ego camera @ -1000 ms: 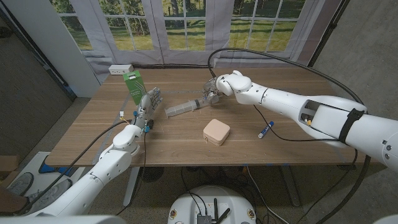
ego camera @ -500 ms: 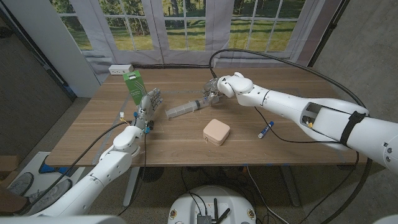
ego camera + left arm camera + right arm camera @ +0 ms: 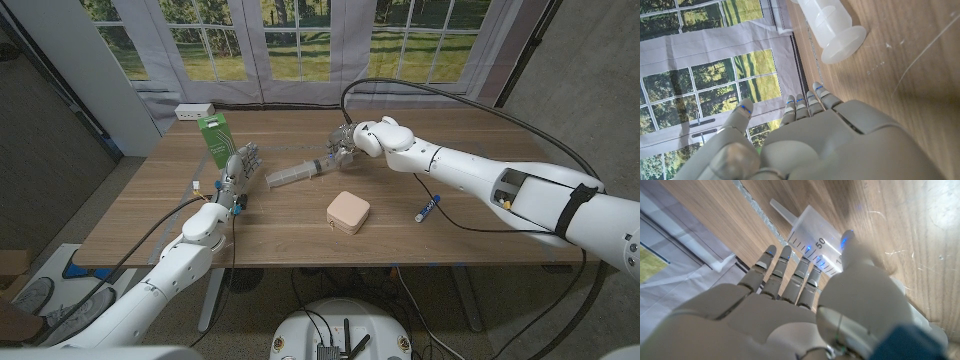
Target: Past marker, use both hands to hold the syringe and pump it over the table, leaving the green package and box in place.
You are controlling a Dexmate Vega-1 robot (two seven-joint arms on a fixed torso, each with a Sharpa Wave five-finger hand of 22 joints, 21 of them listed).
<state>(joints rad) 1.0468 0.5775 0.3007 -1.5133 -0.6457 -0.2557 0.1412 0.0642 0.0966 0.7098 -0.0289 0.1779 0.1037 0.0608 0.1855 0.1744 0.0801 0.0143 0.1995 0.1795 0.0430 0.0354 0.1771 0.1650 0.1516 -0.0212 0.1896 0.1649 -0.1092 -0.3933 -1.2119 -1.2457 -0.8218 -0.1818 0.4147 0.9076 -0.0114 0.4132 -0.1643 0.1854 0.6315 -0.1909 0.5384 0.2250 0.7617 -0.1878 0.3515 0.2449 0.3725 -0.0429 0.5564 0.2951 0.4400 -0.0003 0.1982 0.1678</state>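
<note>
Right hand grips the syringe near its nozzle end while the left hand waits released beside the barrel.

The syringe lies across the middle of the wooden bench, its plunger's flanged end just off the left hand's spread fingers, which hold nothing. Right fingers and thumb close over the graduated barrel. The green package stands behind the left hand; the box sits nearer the front edge, the marker to its right.
</note>
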